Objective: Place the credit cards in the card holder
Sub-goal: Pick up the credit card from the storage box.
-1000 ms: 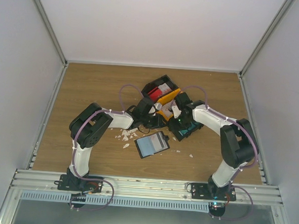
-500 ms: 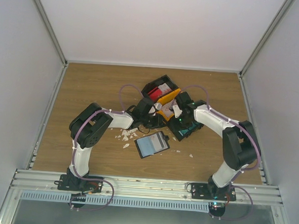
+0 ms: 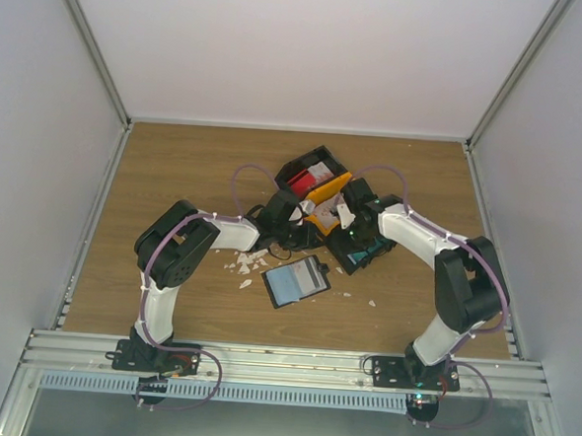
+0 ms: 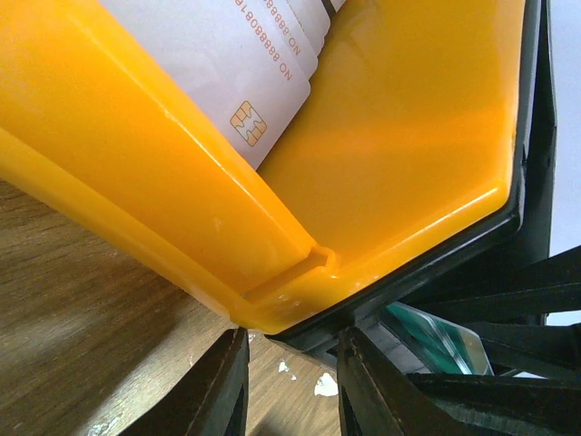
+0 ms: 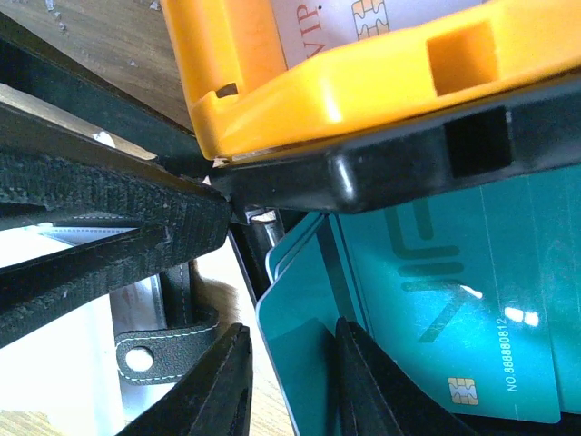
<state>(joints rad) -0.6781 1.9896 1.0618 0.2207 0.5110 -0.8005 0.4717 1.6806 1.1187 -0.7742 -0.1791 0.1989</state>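
Near the counter's centre, a little toward its far edge, the right end effector (image 5: 292,334) held its jaws narrow around the corner of a teal card (image 5: 427,300) in the black bin (image 5: 408,173). Whether they truly clamped it could not be told. The left end effector (image 4: 292,338) sat at the yellow bin's (image 4: 390,163) corner, jaws slightly apart, its grip equally unclear. To lift well, the right should pinch one card only, squarely, and draw it out along the bin wall without dragging its neighbour. The card's long axis ran along the bin's rim, chip end toward the jaws. The holder (image 3: 295,281) lay open, inside up, nearer the near edge, its long axis slanting near-left to far-right.
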